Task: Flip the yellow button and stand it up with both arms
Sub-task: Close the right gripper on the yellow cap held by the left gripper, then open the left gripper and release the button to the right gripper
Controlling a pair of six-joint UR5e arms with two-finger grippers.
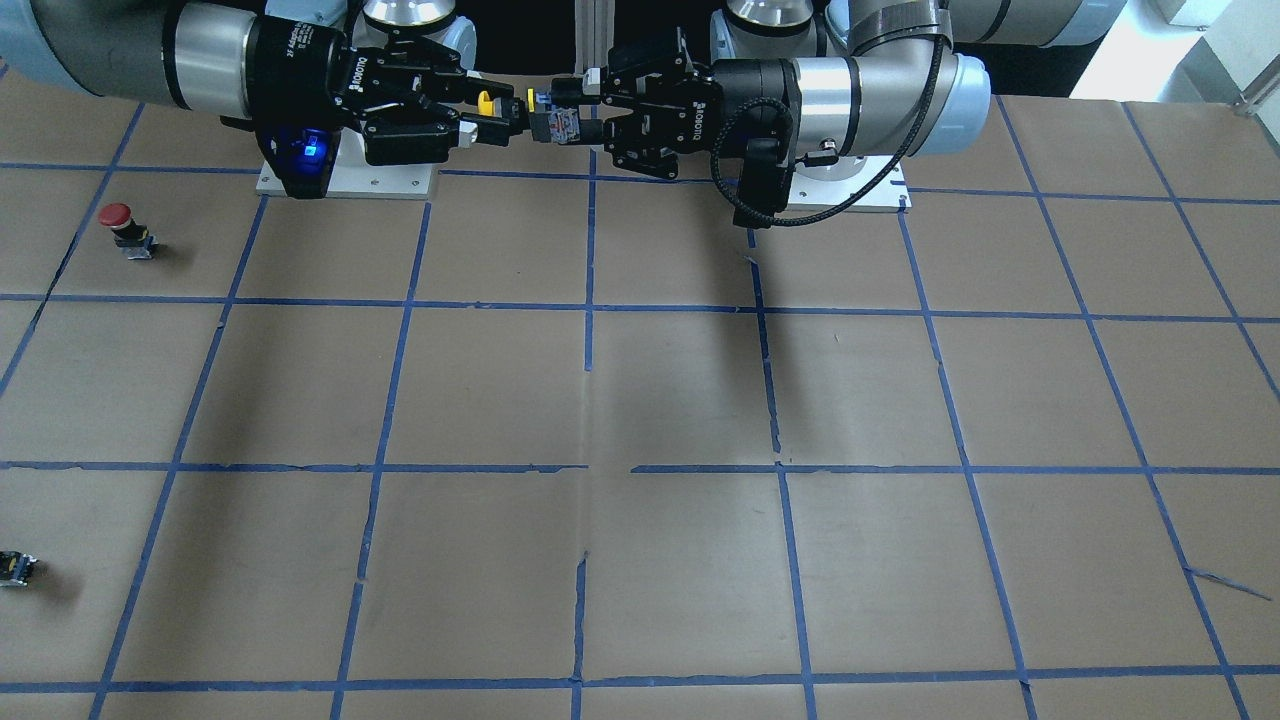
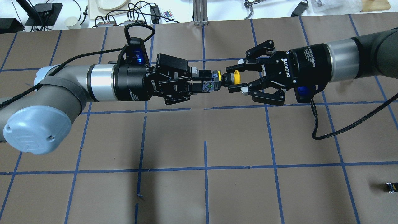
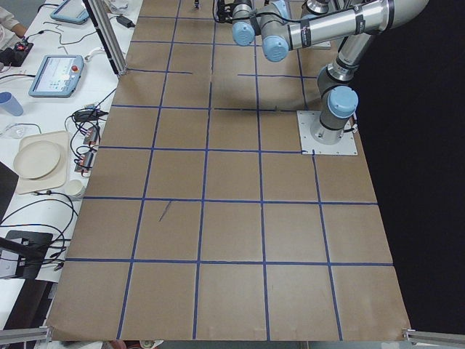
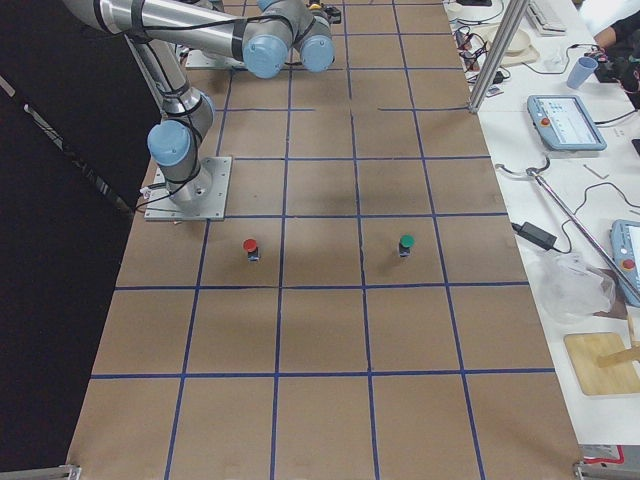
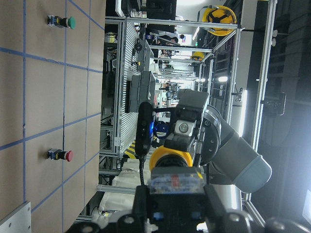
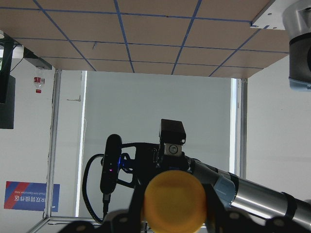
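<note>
The yellow button [image 2: 235, 77] is held in the air between my two arms, lying sideways above the table's robot side. My left gripper [image 2: 205, 83] is shut on its black-and-grey contact block. My right gripper [image 2: 233, 78] faces it and is closed on the round yellow cap, one finger on each side. In the front view the button [image 1: 485, 100] sits between the left gripper [image 1: 560, 115] and the right gripper [image 1: 495, 115]. The cap fills the lower middle of the left wrist view [image 5: 169, 158] and of the right wrist view [image 6: 175, 199].
A red-capped button [image 1: 122, 225] stands on the brown table toward the robot's right, with a green-capped button [image 4: 405, 243] further out. Blue tape lines grid the table [image 1: 640, 400].
</note>
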